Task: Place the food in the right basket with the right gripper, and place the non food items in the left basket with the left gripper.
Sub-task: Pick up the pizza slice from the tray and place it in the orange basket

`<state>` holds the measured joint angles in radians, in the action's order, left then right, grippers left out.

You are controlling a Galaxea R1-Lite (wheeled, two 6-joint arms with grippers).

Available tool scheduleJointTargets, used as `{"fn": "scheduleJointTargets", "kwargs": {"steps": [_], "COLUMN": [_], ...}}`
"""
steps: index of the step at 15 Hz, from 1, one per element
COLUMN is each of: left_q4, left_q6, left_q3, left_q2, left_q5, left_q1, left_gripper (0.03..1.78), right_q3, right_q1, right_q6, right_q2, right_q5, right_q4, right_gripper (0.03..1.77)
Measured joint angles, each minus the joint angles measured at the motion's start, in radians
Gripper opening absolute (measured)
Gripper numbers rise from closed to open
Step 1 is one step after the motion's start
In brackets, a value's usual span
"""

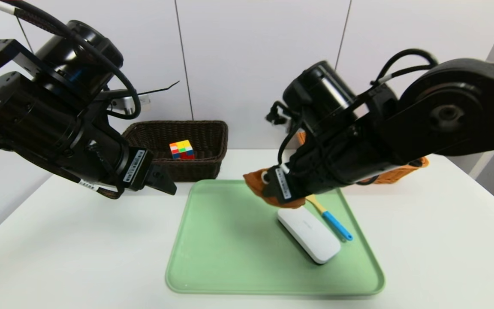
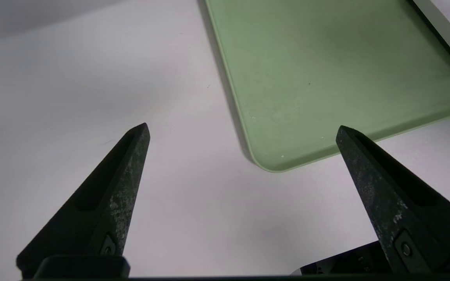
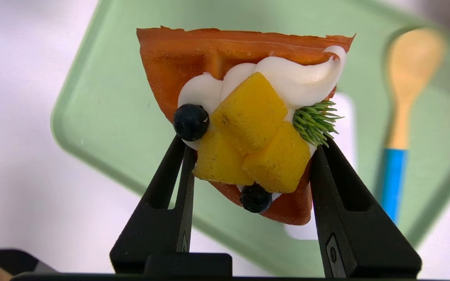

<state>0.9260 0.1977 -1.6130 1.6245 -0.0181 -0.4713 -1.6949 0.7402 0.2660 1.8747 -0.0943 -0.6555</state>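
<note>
One bench (image 1: 79, 240): white, with the tray and both baskets on it.
Tray (image 1: 230, 257): green, flat on the bench, its left half bare.
Case (image 1: 311, 236): white, lying aslant in the tray's right half.
Spoon (image 1: 337, 225): blue handle, pale wooden head; on the tray, just right of the case.
Left pincer (image 2: 243, 125): above the bench, left of the tray; spread wide, holding nothing.
Right pincer (image 3: 252, 140): above the tray, partly open, closed on the waffle's two sides.
Waffle (image 3: 160, 66): held up over the tray, outside the tan basket; cream, yellow fruit, dark berries and a green sprig on top.
Dark basket (image 1: 182, 169): beyond the tray, to the left.
Cube (image 1: 182, 149): multicoloured, inside the dark basket.
Tan basket (image 1: 395, 174): beyond the tray, to the right, mostly hidden by the right arm (image 1: 427, 116).
Wall (image 1: 247, 77): white panels behind the baskets.
</note>
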Motion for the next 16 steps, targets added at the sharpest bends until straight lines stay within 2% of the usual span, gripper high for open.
{"fn": "scheduleJointTargets", "kwargs": {"steps": [6, 16], "left_q4": [-0.028, -0.020], "left_q6": [-0.014, -0.016], "left_q3": [-0.013, -0.016], "left_q2": [-0.026, -0.149], "left_q5": [0.003, 0.003], "left_q1": [0.000, -0.001], "left_gripper": [1.69, 1.69], "right_q3": [-0.087, -0.104], "right_q1": [-0.248, -0.452], "right_q6": [-0.013, -0.042], "right_q2": [-0.079, 0.000], "right_q5": [0.001, 0.012], "right_q4": [-0.001, 0.008], "right_gripper": [0.85, 0.85]}}
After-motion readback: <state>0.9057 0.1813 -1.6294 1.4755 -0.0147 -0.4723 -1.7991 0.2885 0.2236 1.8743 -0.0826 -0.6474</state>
